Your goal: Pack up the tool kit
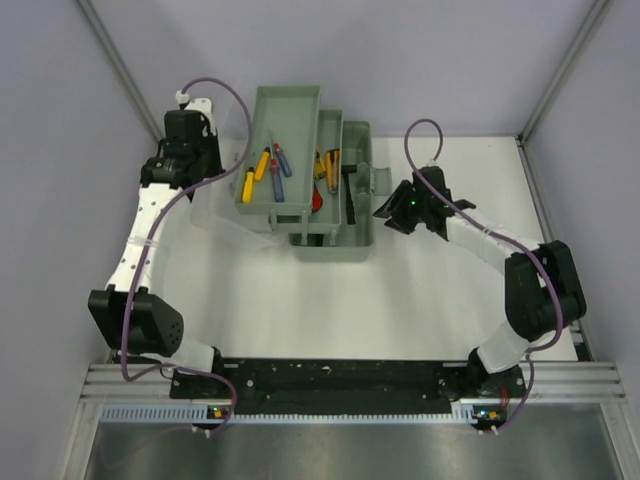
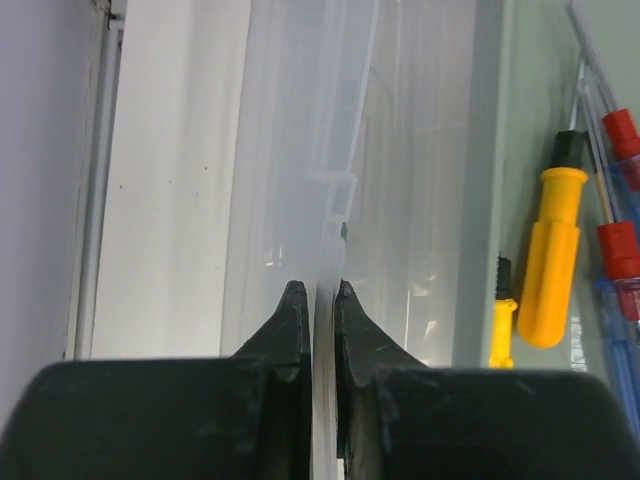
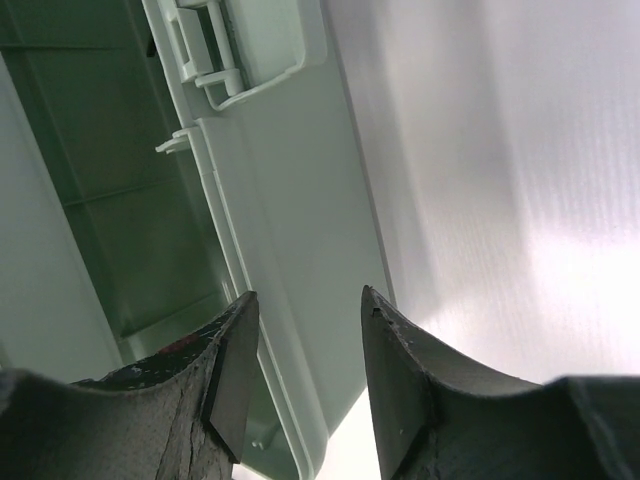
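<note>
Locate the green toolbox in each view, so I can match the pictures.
Top external: the toolbox stands upper centre, trays fanned open, between the arms.
Left wrist: the toolbox fills the right edge, beyond the translucent lid pinched by the left hand.
Right wrist: the toolbox runs from upper left to bottom centre, its edge inside the open right hand.
Shared landmark: the white table.

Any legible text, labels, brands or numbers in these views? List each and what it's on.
None readable.
No lettering shows on the toolbox or the yellow screwdriver.
The small coloured spots on the rail at the arm bases are too small to read.
</note>
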### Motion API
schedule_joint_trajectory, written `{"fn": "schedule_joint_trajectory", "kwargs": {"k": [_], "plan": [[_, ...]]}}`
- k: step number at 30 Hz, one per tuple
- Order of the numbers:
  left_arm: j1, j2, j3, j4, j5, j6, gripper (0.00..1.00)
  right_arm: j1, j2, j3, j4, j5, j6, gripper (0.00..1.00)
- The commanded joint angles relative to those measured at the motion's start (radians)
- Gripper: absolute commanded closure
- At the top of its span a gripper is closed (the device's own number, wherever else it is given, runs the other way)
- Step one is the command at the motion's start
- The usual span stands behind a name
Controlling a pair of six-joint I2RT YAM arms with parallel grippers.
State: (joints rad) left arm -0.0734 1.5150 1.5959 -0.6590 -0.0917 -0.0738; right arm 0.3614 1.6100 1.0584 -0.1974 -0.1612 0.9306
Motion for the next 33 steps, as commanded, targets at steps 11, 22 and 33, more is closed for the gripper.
{"fn": "schedule_joint_trajectory", "kwargs": {"k": [11, 22, 33], "plan": [[-0.192, -0.171, 0.087, 0.182, 0.038, -0.141, 1.0, 0.18, 0.105, -0.001, 0.018, -0.046, 0.112, 0.57], [-0.302, -0.176, 0.033, 0.142, -0.069, -0.264, 1.0, 0.231, 0.08, -0.028, 0.004, 0.048, 0.203, 0.59], [-0.39, -0.154, -0.016, 0.136, -0.06, -0.32, 0.97, 0.231, 0.091, -0.021, -0.01, 0.052, 0.212, 0.59]]}}
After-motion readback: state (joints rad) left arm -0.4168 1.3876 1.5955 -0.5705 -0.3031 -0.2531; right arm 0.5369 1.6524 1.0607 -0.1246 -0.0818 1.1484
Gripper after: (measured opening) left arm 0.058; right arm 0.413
